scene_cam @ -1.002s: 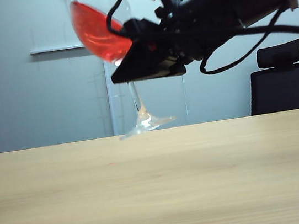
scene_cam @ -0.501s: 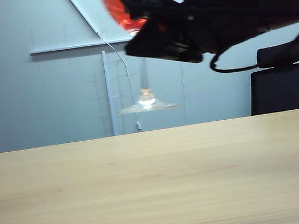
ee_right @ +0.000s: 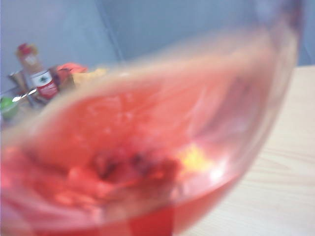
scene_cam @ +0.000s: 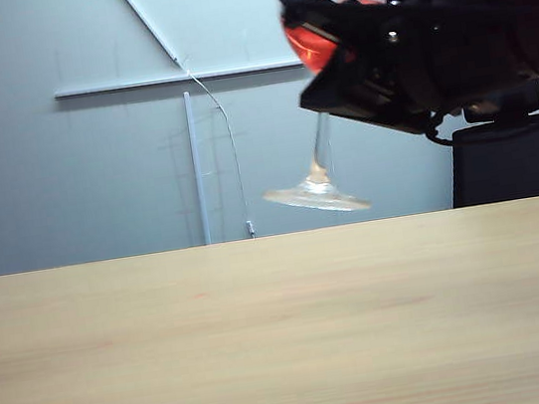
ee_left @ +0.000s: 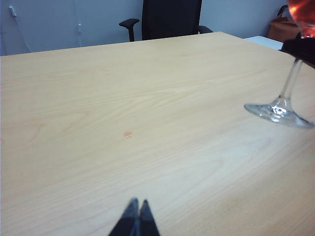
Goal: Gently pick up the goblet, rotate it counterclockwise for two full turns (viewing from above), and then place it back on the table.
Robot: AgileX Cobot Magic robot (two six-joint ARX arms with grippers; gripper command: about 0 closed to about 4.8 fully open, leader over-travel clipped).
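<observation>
Mid-swirl: the right claw (scene_cam: 347, 75) pinches the goblet (scene_cam: 319, 160) by its stem, holding it tilted, clear above the counter (scene_cam: 289, 340). The left claw (ee_left: 136, 219) hangs pressed together, well apart. Setting down calls for levelling the foot first.

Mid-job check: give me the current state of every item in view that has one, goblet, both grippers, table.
goblet: lifted clear of the table, tilted, red liquid inside.
right gripper: shut on the goblet, up in the air at the right of the exterior view.
left gripper: shut, holding nothing, over the table away from the goblet.
table: bare where visible, one small reddish spot.
</observation>
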